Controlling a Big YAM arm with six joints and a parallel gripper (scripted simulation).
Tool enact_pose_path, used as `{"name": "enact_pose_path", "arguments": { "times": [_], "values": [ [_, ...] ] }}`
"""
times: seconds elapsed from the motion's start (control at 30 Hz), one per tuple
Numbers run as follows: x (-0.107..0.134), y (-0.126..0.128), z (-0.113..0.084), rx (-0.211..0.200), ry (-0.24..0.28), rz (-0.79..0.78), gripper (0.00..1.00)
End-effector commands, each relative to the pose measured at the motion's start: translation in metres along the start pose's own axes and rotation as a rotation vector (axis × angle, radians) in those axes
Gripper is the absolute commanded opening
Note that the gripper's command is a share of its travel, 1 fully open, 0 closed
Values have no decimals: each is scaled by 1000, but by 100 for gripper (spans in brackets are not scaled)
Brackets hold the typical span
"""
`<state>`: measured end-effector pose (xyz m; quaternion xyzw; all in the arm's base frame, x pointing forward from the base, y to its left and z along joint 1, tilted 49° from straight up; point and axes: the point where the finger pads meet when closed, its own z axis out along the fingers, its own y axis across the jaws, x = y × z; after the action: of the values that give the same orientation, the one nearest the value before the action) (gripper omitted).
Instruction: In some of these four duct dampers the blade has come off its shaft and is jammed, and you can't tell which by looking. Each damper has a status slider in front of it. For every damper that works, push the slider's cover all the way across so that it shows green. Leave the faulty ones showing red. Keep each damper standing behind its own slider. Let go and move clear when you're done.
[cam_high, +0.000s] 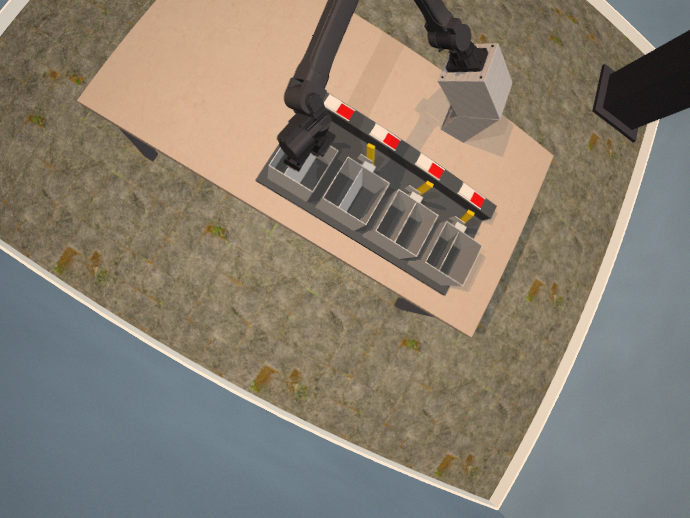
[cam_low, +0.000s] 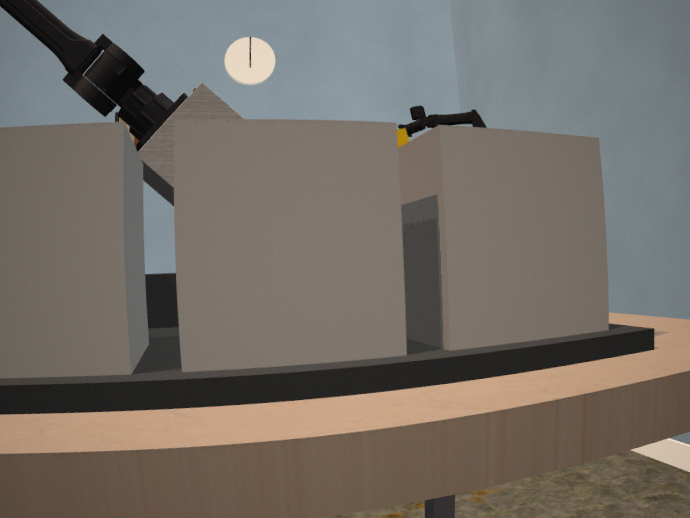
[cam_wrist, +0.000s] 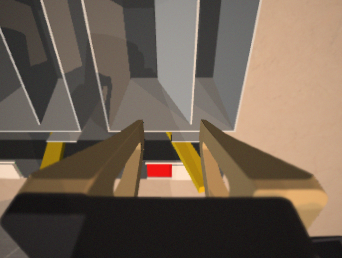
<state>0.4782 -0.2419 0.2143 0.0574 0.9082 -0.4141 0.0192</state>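
Four grey open-topped dampers, the first (cam_high: 289, 178) (cam_wrist: 145, 102), second (cam_high: 345, 212), third (cam_high: 396, 243) and fourth (cam_high: 443, 270), stand in a row behind their sliders. The first slider (cam_high: 345, 112) (cam_wrist: 159, 170), second slider (cam_high: 391, 140), third slider (cam_high: 435, 170) and fourth slider (cam_high: 477, 200) all show red. Yellow levers show on the second (cam_high: 370, 152), third (cam_high: 425, 187) and fourth (cam_high: 467, 216) dampers. The first damper's yellow lever (cam_wrist: 188, 162) slants below the fingertips in the wrist view. My gripper (cam_wrist: 171, 128) is partly open and empty at that damper's slider-side wall. Contact is unclear.
The dampers stand on a dark tray (cam_low: 267, 388) on the tan table (cam_high: 195, 83). The arm's metal base block (cam_high: 472, 94) stands beyond the slider rail. Neighbouring dampers have narrow gaps between them. A black pillar (cam_high: 640, 89) stands off the table at the right.
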Motion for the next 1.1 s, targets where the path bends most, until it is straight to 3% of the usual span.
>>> {"name": "enact_pose_path", "arguments": {
  "times": [0.0, 0.2, 0.3, 0.5, 0.57, 0.6, 0.93, 1.0, 1.03, 1.07],
  "values": [
    [-3, -5, -3, 1, 1, 8, 36],
    [-3, -5, -3, 1, 1, 8, 36],
    [-8, 42, -3, -6, -5, -16, 36],
    [-13, 77, -3, -8, -13, -7, 36],
    [-13, 77, -3, -8, -13, -7, 36],
    [-15, 103, -5, -8, -16, -4, 36],
    [-1, 197, -5, 1, -13, -11, 36],
    [-15, 192, -14, -4, -31, 10, 36],
    [-12, 177, 2, 0, 0, 37, 36],
    [-15, 165, -9, -3, -22, 62, 36]
  ]
}}
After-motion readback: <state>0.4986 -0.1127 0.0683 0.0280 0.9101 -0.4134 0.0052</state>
